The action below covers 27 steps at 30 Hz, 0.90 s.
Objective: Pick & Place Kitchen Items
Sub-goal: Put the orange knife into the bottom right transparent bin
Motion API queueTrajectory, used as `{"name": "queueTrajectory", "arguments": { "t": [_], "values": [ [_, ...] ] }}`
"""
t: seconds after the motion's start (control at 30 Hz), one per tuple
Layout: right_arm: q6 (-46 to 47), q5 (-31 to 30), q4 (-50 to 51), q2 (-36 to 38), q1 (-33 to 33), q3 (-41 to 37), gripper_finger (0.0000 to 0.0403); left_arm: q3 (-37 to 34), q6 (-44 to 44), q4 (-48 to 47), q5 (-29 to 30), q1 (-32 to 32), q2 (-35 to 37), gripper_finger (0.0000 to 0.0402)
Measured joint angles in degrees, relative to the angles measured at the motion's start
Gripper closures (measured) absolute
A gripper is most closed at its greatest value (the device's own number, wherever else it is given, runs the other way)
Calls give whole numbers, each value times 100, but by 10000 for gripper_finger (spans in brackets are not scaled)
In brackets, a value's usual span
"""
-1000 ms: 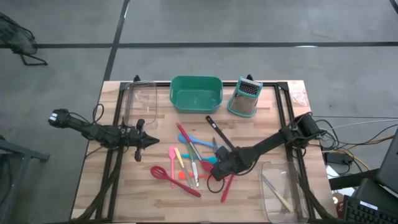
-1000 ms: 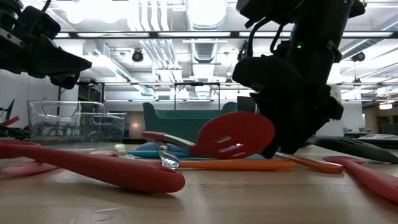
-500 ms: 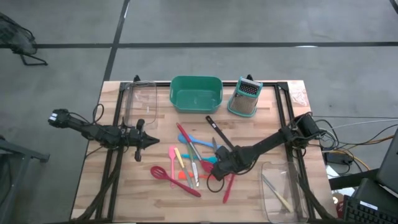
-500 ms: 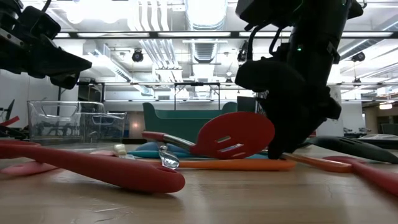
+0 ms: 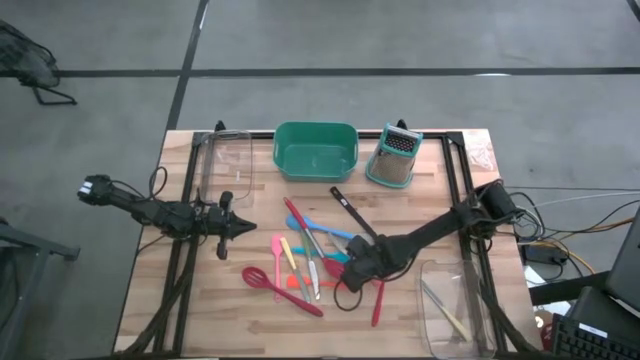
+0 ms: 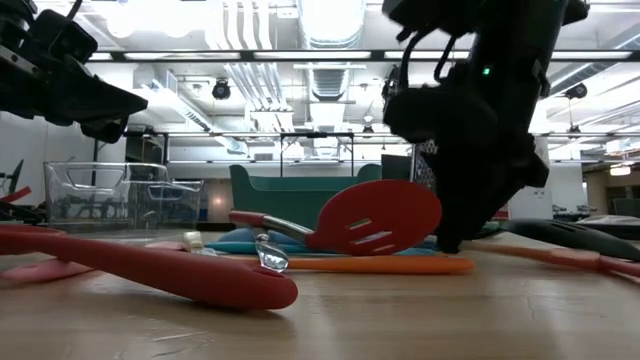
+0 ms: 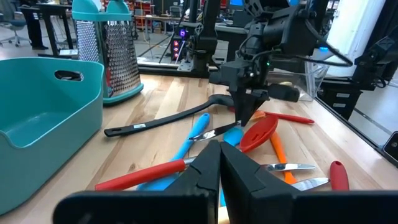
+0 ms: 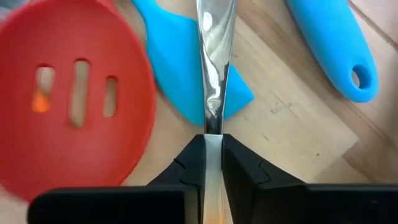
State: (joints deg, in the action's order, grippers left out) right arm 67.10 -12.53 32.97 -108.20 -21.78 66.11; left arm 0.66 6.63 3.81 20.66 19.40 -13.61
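Note:
Several kitchen items lie in a heap at mid-table: a red slotted spatula (image 5: 334,266), blue spatulas (image 5: 322,231), a black ladle (image 5: 352,212), a red spoon (image 5: 378,303), and pink, yellow and orange ones (image 5: 290,265). My right gripper (image 5: 350,272) stands low over the heap's right side, shut on the pale handle of a knife. Its shiny blade lies across a blue spatula blade (image 8: 180,74), beside the red slotted head (image 8: 68,93). My left gripper (image 5: 236,228) hangs shut above the table's left part, holding nothing. My right gripper pinches the knife's pale handle between its two fingers (image 8: 194,158), which lie on either side of it. The gripper comes from above, pointing down. The knife lies low over the blue blade and the table.
A teal tub (image 5: 316,150) and a steel grater (image 5: 393,157) stand at the far edge. A clear bin (image 5: 228,160) sits far left. Another clear bin (image 5: 450,300), with a utensil inside, sits near right. Bare wood lies along the near edge.
My right gripper has drawn its fingers together on the knife's handle and risen slightly. The red spoon beside it has swung and slid toward the right edge. My left arm has kept still.

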Motion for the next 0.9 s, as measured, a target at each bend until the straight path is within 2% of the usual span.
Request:
{"name": "queueTrajectory", "arguments": {
  "t": [0.23,0.53,0.7,0.9],
  "values": [
    [-30,-70,74,227,4,0,367,1,0,1,-1,2,0,390],
    [-162,-132,188,863,-78,4,367,1,1,2,0,1,0,390],
    [55,-474,666,1330,-408,9,371,1,1,2,-1,1,0,390],
    [896,-1010,1277,1930,-1020,11,369,0,0,1,0,1,0,390]
  ]
}}
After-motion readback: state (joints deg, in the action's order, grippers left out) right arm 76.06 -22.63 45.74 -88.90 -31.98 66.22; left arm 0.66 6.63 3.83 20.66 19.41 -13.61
